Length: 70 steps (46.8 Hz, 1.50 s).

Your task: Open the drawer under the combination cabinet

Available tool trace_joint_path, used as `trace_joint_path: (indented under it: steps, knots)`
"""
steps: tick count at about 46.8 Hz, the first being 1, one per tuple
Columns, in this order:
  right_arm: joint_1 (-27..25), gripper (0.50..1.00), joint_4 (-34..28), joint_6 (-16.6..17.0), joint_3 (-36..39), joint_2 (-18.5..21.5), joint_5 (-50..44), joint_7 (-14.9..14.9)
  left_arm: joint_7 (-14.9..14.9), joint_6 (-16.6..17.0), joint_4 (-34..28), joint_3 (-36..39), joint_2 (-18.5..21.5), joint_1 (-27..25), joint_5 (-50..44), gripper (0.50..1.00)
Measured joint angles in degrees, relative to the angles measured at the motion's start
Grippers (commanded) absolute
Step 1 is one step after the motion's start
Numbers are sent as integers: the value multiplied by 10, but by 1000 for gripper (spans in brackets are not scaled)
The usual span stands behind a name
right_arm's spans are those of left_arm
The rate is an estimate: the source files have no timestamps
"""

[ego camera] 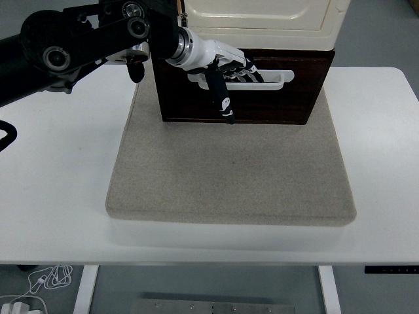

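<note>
The combination cabinet (262,19) has a cream upper part and stands at the back of a grey mat. Under it is a dark brown drawer (288,104) with a white bar handle (275,80) across its front. My left arm reaches in from the upper left. Its white and black hand (230,70) is at the left part of the handle, with the fingers curled into the handle slot. The thumb (223,103) hangs down over the drawer front. The drawer front stands a little forward of the cream part. My right arm is out of view.
The cabinet stands on a thick grey mat (229,176) on the white table (52,170). My left forearm (78,39) crosses above the table's back left. Cables (39,284) lie on the floor below the near left edge.
</note>
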Motion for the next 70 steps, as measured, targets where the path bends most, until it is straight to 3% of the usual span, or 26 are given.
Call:
trace_joint_path:
  steps: [70]
  knots:
    - [0,928,0,0,0,0,0,0,1,-33,-41,-10,11,-2,-27,1000]
